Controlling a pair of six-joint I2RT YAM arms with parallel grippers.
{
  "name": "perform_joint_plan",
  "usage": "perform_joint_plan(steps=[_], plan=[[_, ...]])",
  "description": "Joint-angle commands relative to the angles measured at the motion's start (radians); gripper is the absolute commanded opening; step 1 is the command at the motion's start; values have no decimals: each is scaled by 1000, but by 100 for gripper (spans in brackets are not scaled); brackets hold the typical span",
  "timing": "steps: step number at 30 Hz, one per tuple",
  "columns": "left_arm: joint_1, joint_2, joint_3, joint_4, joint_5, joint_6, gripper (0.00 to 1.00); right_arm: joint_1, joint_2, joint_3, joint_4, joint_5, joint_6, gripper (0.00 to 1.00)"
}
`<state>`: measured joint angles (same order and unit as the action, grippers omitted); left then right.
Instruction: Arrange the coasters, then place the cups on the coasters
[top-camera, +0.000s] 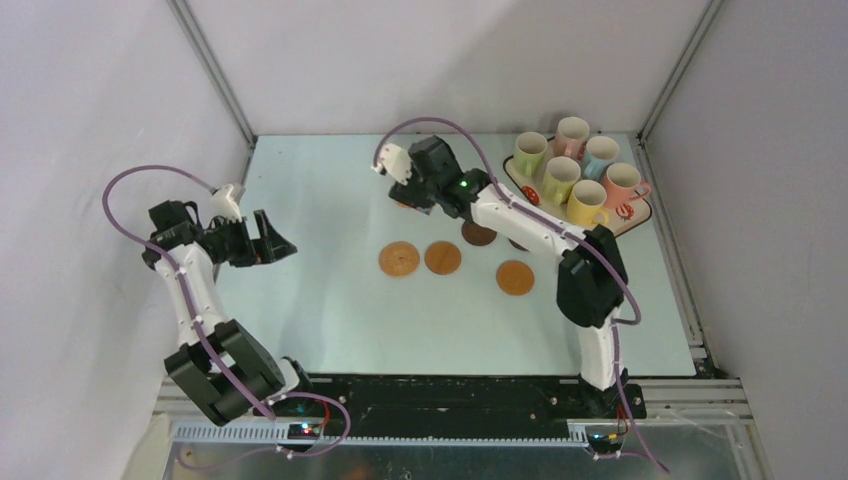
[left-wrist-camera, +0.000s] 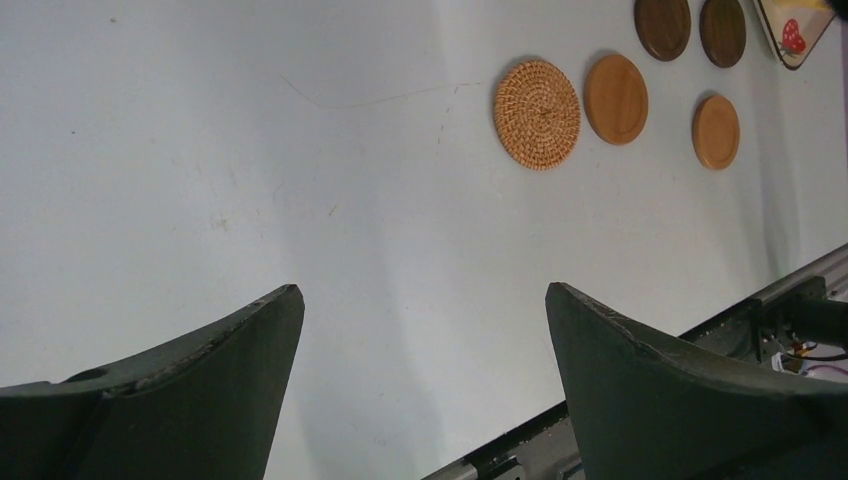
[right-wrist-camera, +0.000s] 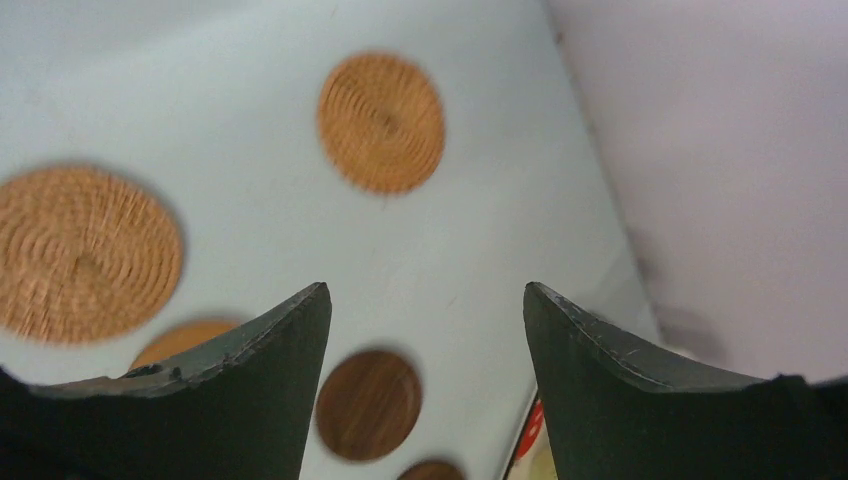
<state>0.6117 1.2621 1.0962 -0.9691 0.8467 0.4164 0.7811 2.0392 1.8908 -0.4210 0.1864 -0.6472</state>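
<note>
Six coasters lie on the table. A woven coaster (top-camera: 399, 259), an orange coaster (top-camera: 442, 257) and a second orange coaster (top-camera: 515, 277) sit mid-table. A dark brown coaster (top-camera: 478, 234) is partly under the right arm, and a second dark one (right-wrist-camera: 432, 470) lies by the tray. Another woven coaster (right-wrist-camera: 381, 121) lies just ahead of my right gripper (right-wrist-camera: 425, 290), which hovers open and empty (top-camera: 408, 195). Six cups (top-camera: 561, 178) stand on the tray. My left gripper (top-camera: 280, 243) hangs open and empty at the left (left-wrist-camera: 424, 290).
The cream strawberry tray (top-camera: 640, 212) sits at the back right corner against the frame. Walls close the table at the back and both sides. The black rail (left-wrist-camera: 790, 290) runs along the near edge.
</note>
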Motion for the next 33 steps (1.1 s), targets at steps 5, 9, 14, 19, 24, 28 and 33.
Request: perform_joint_plan(steps=[5,9,14,19,24,28,33], plan=[[17,-92,8,-67,101,101,98,-58,-135,-382,51,124,100,74],[17,-75,-8,-43,106,88,98,-128,-153,-440,38,140,136,72],[17,-16,7,-68,123,105,98,-172,-164,-489,60,121,151,71],[17,15,18,-92,135,124,98,-95,-213,-501,67,41,126,71],[18,4,10,-83,130,118,98,63,-170,-464,125,80,88,73],[17,0,9,-73,118,110,98,127,-32,-281,56,107,101,73],[16,-14,-3,-53,109,96,98,160,118,-148,19,114,99,73]])
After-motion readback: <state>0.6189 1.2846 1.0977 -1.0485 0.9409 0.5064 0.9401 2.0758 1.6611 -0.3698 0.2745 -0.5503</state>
